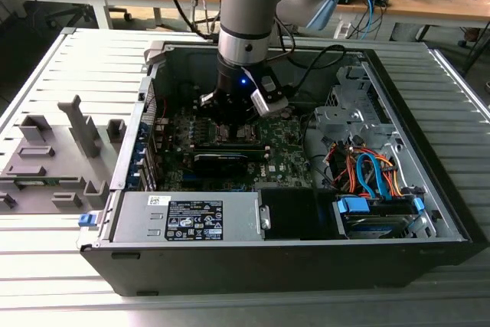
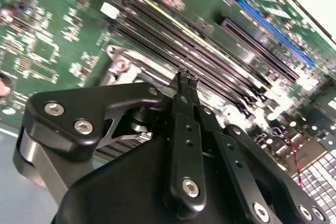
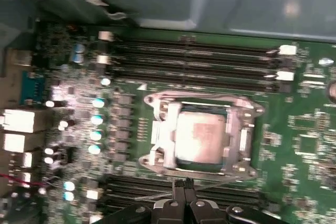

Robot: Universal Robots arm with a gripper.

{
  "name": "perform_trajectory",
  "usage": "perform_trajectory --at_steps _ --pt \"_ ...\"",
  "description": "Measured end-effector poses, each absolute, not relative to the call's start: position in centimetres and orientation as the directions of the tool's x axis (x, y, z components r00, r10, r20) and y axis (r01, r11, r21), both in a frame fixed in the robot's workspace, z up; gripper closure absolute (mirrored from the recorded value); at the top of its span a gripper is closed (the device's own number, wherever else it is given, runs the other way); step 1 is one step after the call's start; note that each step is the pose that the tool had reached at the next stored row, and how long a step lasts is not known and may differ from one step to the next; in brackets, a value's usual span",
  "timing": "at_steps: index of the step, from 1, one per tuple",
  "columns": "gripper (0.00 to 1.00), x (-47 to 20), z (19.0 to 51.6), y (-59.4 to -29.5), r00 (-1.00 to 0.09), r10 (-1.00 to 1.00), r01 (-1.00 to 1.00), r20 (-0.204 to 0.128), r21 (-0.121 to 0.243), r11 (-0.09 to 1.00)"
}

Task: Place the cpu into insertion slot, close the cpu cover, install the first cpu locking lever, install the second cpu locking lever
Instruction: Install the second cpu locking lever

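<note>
Dull silver-grey metal is being shown by the cpu and cpu cover; matt black metal by the gripper.

Grey slatted table; open computer case lies on it, grey fixture block toward the exterior view's left.

In the first wrist view the cpu, a dull silver square, lies flat in the insertion slot on the green board. The cpu cover, a thin metal frame, lies closed around it.
</note>
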State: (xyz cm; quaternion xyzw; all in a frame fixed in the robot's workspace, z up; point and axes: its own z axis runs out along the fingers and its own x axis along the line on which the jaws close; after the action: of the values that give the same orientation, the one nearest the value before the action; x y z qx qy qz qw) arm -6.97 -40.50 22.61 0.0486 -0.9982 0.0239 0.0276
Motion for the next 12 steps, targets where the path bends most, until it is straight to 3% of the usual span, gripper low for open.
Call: perform_trajectory --at_steps 12 --pt "0.89 -10.2 21.9 -40.5 -0.990 -0.127 -0.130 0.057 -0.044 0.991"
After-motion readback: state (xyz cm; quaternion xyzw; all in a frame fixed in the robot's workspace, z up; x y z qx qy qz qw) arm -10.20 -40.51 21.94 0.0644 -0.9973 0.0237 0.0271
